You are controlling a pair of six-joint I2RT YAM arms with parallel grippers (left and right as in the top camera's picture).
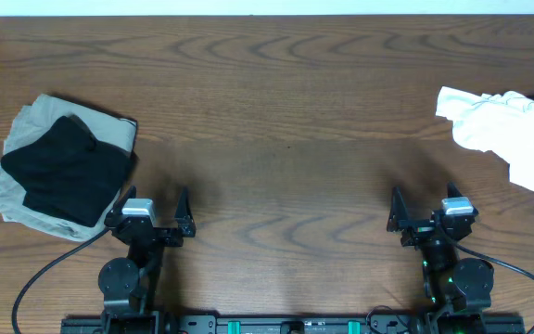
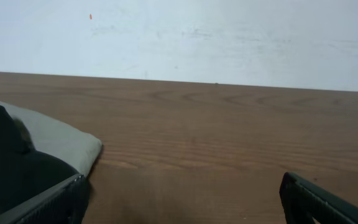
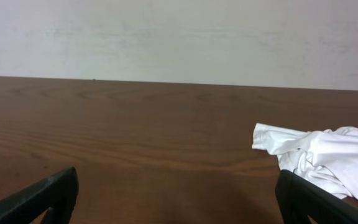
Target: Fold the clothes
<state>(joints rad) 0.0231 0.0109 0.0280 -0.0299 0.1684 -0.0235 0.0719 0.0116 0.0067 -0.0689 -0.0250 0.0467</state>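
Jaws on the left arm and right arm stand spread wide, gripping nothing, raised at the near edge. Over at the right the white garment lies crumpled on the worktop; the black garment sits on the grey-beige one at the left. I'd drag the white one to the middle and flatten it before any fold
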